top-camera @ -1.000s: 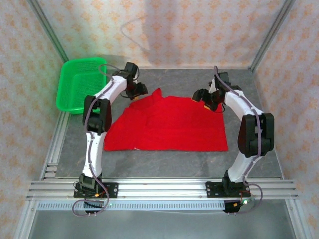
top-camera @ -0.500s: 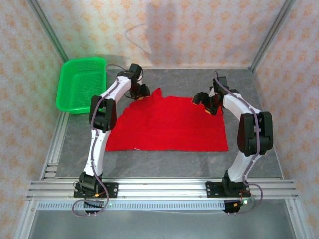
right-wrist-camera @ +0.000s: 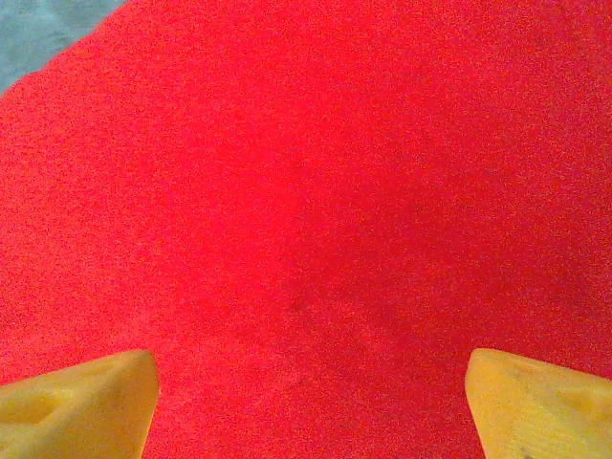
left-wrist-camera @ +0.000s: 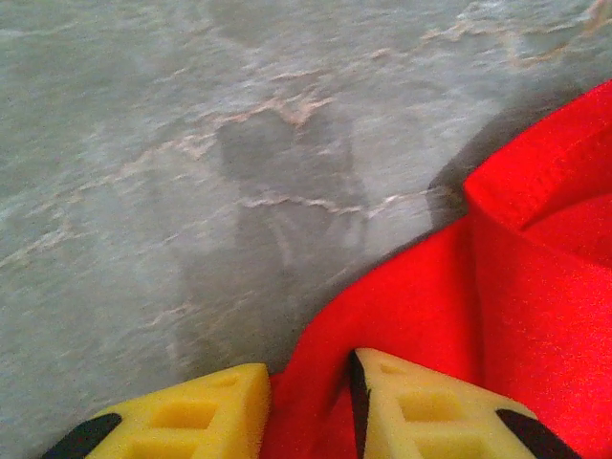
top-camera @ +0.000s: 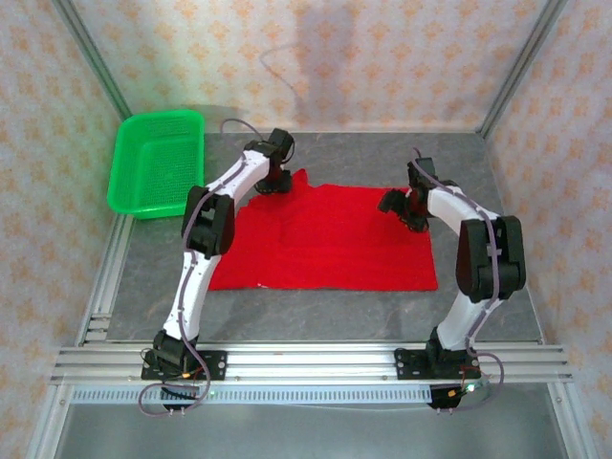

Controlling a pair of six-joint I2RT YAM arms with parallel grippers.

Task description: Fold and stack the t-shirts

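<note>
Top external: you see the t-shirt (top-camera: 330,239) lying flat on the worktop (top-camera: 316,311), plain red side up, arms covering its far corners | Left wrist: left pincer (left-wrist-camera: 308,382) pinches a raised fold at the cloth's edge, fingers cropped by the frame | Right wrist: right pincer (right-wrist-camera: 311,382) spread wide over red cloth; contact unclear.

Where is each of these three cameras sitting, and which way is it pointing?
Top external: above and behind the arm bases, looking down and forward over the table, red t-shirt and green basket; both arms, left gripper and right gripper show.
Left wrist: on the left arm, facing down at the t-shirt's edge and bare table; its yellow fingers pinch cloth.
Right wrist: facing down onto flat red cloth; its yellow fingertips spread wide.
All three share the t-shirt.
</note>
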